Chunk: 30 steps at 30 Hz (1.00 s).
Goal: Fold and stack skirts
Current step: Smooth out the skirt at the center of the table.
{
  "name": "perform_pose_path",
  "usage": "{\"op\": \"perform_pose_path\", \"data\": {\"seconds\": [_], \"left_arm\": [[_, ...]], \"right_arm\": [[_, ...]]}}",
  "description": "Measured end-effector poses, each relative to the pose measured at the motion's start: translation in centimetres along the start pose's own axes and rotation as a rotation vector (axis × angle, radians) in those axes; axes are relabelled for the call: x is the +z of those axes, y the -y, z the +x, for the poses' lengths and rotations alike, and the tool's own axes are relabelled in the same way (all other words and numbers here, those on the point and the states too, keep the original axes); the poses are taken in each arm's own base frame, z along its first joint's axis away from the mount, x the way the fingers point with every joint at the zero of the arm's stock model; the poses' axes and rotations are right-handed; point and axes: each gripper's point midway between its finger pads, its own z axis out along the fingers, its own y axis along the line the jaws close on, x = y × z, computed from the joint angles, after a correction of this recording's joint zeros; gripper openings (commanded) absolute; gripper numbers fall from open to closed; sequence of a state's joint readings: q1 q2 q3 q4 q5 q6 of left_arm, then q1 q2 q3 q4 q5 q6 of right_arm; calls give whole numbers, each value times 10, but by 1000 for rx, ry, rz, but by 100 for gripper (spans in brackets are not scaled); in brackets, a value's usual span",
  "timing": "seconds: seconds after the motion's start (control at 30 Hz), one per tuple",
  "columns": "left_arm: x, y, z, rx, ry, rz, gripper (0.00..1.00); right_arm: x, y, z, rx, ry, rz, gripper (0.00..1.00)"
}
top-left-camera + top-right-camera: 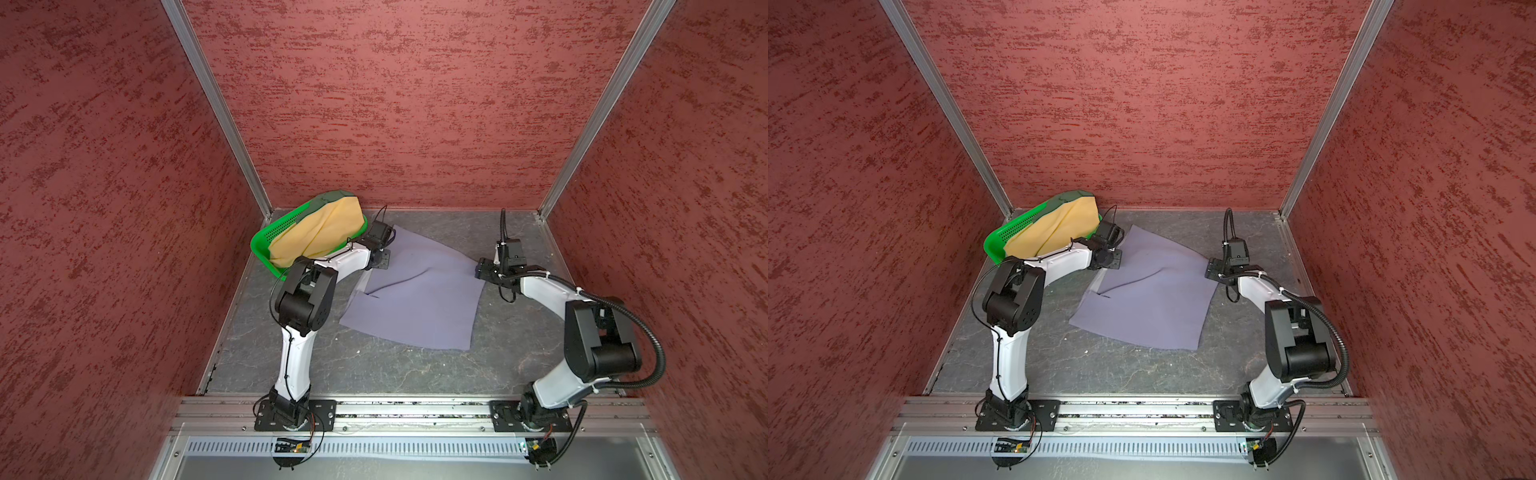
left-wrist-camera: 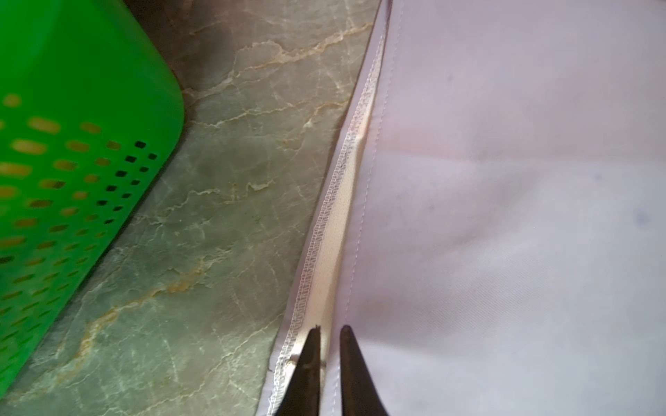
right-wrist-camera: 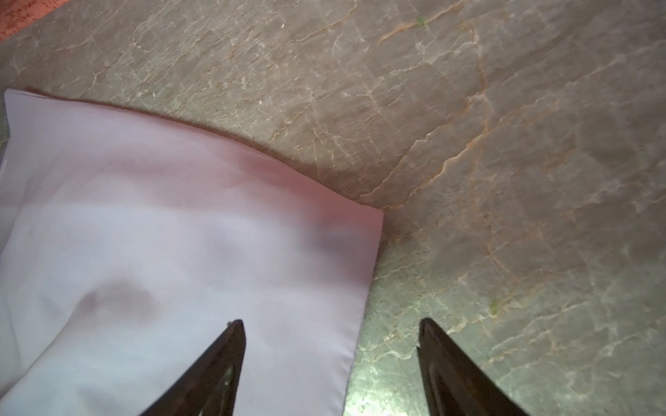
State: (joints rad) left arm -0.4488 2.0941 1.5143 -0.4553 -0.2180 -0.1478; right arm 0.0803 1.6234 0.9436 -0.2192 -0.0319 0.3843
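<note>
The lavender-grey skirt (image 1: 419, 291) (image 1: 1150, 299) lies spread on the marbled table, with a fold at its left side. My left gripper (image 1: 382, 262) (image 2: 330, 327) is low over the skirt's far-left hem (image 2: 346, 201), its jaws a narrow gap apart with the hem strip showing between them. My right gripper (image 1: 478, 268) (image 3: 331, 320) stands wide open at the skirt's right corner (image 3: 353, 259), one finger over cloth, the other over bare table. The mustard-yellow skirt (image 1: 320, 237) (image 1: 1054, 232) lies heaped in the basket, with the dark green skirt (image 1: 332, 198) under it at the back.
The bright green perforated basket (image 1: 266, 241) (image 2: 72, 144) sits at the back left corner, close to the left arm's wrist. Red textured walls close in three sides. A metal rail (image 1: 415, 409) carrying both arm bases runs along the front.
</note>
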Motion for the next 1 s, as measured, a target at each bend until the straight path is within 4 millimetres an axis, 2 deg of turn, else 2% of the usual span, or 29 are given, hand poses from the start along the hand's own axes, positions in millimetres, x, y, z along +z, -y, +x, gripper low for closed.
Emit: {"op": "perform_pose_path", "data": {"seconds": [0.13,0.23,0.47,0.6,0.87,1.0], "left_arm": [[0,3,1,-9,-6,16,49],[-1,6,7,-28,-25,39,55],[-11,11,38,-71,-116,99,54],[-13,14,49,-93,-145,124,49],[-12,19,55,-117,-168,155,34],[-12,19,56,-122,-169,154,31]], "right_arm": [[0,2,-4,25,4,-20,74],[1,2,-6,34,5,-33,74],[3,2,0,36,-9,-51,73],[4,1,2,36,-11,-58,72],[4,0,1,34,-4,-66,71],[4,0,1,34,-4,-66,71]]}}
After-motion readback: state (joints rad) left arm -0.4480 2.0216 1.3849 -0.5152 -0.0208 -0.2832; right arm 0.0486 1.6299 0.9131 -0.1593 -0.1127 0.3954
